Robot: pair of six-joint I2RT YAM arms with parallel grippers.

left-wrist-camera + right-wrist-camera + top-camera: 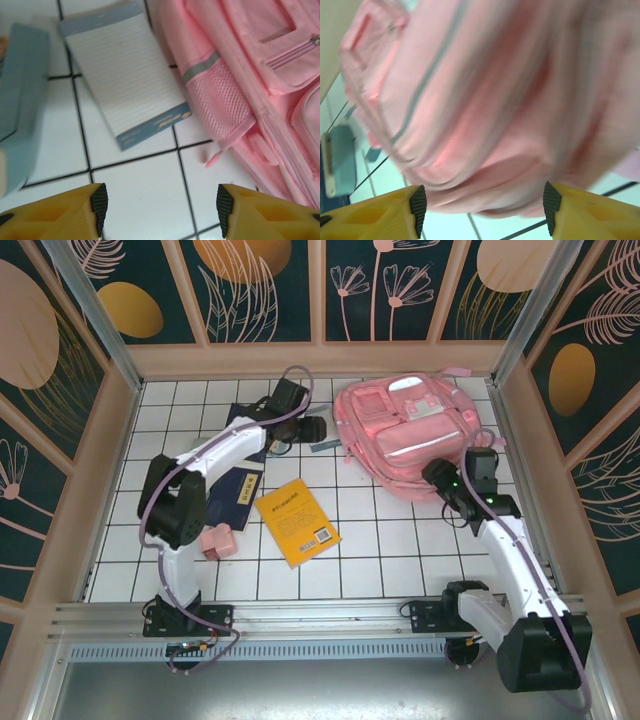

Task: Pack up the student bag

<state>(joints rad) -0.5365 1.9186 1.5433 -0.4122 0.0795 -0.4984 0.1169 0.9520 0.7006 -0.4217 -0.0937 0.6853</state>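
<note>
**Both tools open beside the pink backpack**

The student bag (410,435), a large pink backpack with zipped front pockets and pale grey strips, is seen lying flat on the white-tiled bench (400,540), at the far right, close to the back wall.

The left tool (160,205) is held open over bare tile. Its yellow fingers (60,215) stand wide apart and nothing is gripped between the black pads. Just ahead of it a lined notepad (125,75) with blue bands at both ends lies flat. The backpack's mesh side pocket (220,100) is just beside the notepad on the right. A blurred blue-grey object (22,100) is seen at the left edge.

The right tool (482,207) is also open, with its fingers spread and nothing clamped. It is pointed at the near right edge of the backpack, whose blurred pink fabric lies close ahead. Contact cannot be told.

Nearer the arms, a yellow book (297,522) lies mid-bench. A small pink box (217,540) sits beside the left arm, and a dark blue book (240,475) is partly covered by that arm.
</note>
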